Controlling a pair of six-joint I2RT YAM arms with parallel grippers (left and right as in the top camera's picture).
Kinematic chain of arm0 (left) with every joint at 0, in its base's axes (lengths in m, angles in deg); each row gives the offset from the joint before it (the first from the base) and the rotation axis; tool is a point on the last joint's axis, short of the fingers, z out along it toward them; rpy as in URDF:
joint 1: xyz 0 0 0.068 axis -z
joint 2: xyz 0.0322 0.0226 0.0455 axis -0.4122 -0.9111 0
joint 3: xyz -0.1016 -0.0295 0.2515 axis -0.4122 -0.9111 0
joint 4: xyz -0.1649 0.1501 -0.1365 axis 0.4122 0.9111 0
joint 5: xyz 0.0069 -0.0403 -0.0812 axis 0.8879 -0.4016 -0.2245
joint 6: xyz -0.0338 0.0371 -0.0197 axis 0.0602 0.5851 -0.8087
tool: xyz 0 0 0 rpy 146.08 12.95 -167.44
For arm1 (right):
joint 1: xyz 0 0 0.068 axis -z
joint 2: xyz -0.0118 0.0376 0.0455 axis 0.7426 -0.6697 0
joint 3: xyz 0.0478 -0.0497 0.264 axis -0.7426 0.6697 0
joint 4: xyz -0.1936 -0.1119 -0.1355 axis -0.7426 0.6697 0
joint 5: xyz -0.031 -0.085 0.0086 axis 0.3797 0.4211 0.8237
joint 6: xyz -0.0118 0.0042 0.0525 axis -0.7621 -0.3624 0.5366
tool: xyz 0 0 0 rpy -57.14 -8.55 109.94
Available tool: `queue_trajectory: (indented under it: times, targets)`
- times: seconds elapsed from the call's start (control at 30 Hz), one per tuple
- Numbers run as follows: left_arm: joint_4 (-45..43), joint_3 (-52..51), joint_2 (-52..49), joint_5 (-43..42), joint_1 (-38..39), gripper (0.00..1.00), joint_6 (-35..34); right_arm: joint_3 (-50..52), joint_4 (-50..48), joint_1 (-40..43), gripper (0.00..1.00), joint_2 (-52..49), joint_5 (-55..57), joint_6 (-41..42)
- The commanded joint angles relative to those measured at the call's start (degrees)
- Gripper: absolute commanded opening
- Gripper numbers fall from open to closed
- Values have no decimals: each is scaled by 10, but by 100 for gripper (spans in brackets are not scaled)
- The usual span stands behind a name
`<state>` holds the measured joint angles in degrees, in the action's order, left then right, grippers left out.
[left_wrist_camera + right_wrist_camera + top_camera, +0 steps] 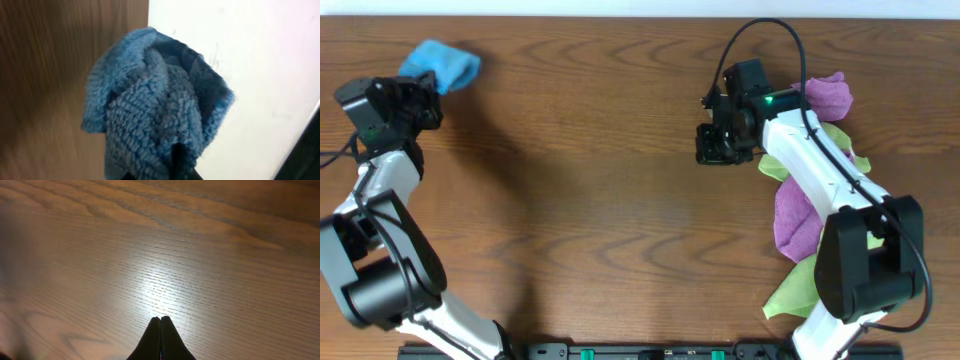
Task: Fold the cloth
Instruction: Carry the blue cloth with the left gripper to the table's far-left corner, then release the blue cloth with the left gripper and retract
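Observation:
A crumpled blue cloth [442,64] sits at the table's far left corner. My left gripper [428,100] is shut on it; in the left wrist view the blue cloth [155,105] hangs bunched from the jaws [175,170], over the table's edge. My right gripper [718,150] is shut and empty above bare wood in the middle right; in the right wrist view its fingertips [160,322] are pressed together with nothing between them.
A pile of purple cloths [798,215] and green cloths [795,290] lies along the right side under my right arm, with a purple one [828,95] at the far right. The wooden table [590,180] spans the view.

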<state>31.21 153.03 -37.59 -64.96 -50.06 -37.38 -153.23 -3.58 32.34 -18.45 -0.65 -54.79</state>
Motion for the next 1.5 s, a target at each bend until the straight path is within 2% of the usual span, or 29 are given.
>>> queue_trajectory:
  times: [0.0,0.2,0.6,0.63,0.67,0.73,0.83,0.93,1.07,1.27,1.47]
  targets:
    - [-22,36,-68,-12,4,6,-57,0,-2,-10,2,7,-1,-10]
    - [-26,79,-132,-13,12,6,-70,0,2,-14,1,7,-1,-8]
    - [-5,79,-137,3,12,6,-61,0,-4,-33,2,7,-1,-3]
    - [0,79,-137,-2,12,8,-60,0,-6,-34,2,7,-1,-3]
    - [2,79,-137,-10,12,29,-47,0,-8,-36,2,7,-1,0]
    - [1,79,-136,-34,7,97,-14,0,-8,-37,2,7,-5,3]
    - [5,79,-130,-73,-4,96,27,0,-5,-40,2,7,-5,3]
    - [48,79,-112,-95,-14,96,68,0,-3,-44,2,7,-7,3]
    - [196,79,-60,-68,-24,95,141,0,-2,-47,2,7,-20,3]
    - [357,79,47,-40,-31,96,273,0,2,-47,2,9,-64,3]
    - [564,79,207,33,-24,95,470,-12,26,-47,2,59,-56,2]
